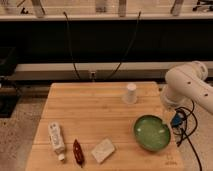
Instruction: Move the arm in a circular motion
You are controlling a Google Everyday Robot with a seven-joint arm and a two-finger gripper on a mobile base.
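The arm [186, 82], glossy white with thick rounded segments and small dark dots, reaches in from the right edge beside the wooden table's [90, 107] right side. Its rounded joint hangs just above and right of the green bowl [152, 132]. Dark cables and a small blue part [176, 120] hang below the joint. The gripper does not show in the camera view; it lies past the right edge or behind the arm's own segments. Nothing on the table is touched by the arm.
A small white cup [130, 93] stands upright at the table's back right. A white bottle [56, 139], a dark red packet [78, 151] and a pale flat block [103, 150] lie along the front. Behind the table runs a low ledge with two black cables [72, 50].
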